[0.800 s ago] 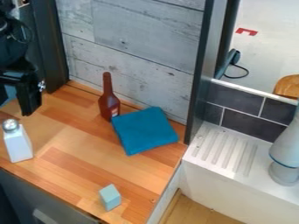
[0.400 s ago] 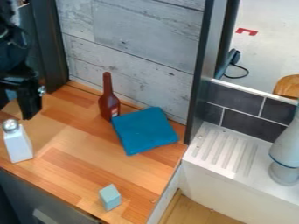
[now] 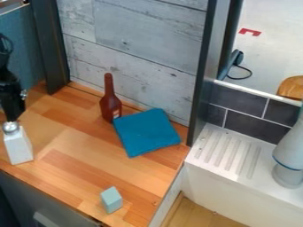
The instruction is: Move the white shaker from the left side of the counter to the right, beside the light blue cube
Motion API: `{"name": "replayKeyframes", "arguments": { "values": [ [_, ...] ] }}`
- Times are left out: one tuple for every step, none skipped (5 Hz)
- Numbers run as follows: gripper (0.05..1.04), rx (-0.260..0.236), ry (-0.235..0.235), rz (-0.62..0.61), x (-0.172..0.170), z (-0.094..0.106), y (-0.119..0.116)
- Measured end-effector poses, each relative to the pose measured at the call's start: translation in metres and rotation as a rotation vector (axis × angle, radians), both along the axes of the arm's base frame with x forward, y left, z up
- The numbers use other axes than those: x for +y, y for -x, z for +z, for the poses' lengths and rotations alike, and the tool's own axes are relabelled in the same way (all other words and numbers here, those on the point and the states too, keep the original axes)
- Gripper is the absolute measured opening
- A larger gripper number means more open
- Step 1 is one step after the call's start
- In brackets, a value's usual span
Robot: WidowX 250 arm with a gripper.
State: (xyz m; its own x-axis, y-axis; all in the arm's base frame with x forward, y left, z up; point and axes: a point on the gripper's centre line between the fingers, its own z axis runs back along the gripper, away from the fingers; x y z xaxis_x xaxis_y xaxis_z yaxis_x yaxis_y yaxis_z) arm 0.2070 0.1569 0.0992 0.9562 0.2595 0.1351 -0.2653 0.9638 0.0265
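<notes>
Fingers of the black gripper (image 3: 12, 118) now point down just above the metal cap (image 3: 10, 127) of the white shaker (image 3: 19, 148); how far apart they stand, and whether they touch the cap, I cannot tell, but the shaker does not look lifted. Over the last two earlier moments the gripper first dipped a little while off to the shaker's right in the camera view, then swung leftward until it lined up over the cap. The arm (image 3: 9, 82) has shifted with it, baring more of the blue panel (image 3: 26, 48) up beyond the shaker. Nothing else has moved: the shaker stands upright at the same spot on the wooden worktop (image 3: 77, 153), near its front edge, with the brown bottle (image 3: 110, 106) upright to the right of the shaker and farther back, the folded blue cloth (image 3: 146, 133) farther right again beside the bottle, and the pale blue block (image 3: 111, 200) to the shaker's right and nearer the camera. As I judge it, this shift matters because it makes the shaker the thing being worked on: the sideways gap has been closed, while a secure grip is yet to be seen.
</notes>
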Motion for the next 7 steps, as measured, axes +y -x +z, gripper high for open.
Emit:
{"name": "replayKeyframes", "arguments": {
  "values": [
    [1.001,-0.001,0.001,0.027,0.013,-0.010,0.003],
    [1.001,-0.001,0.001,0.041,0.019,-0.024,-0.002],
    [1.001,-0.006,-0.014,0.072,0.027,-0.030,-0.008],
    [1.001,0.005,-0.044,0.109,0.034,-0.042,-0.011],
    [1.001,0.011,-0.072,0.093,0.030,-0.051,-0.019],
    [1.001,0.017,-0.066,0.108,0.030,-0.057,-0.020],
    [1.001,0.030,-0.053,0.123,0.029,-0.065,-0.022]
  ]
}}
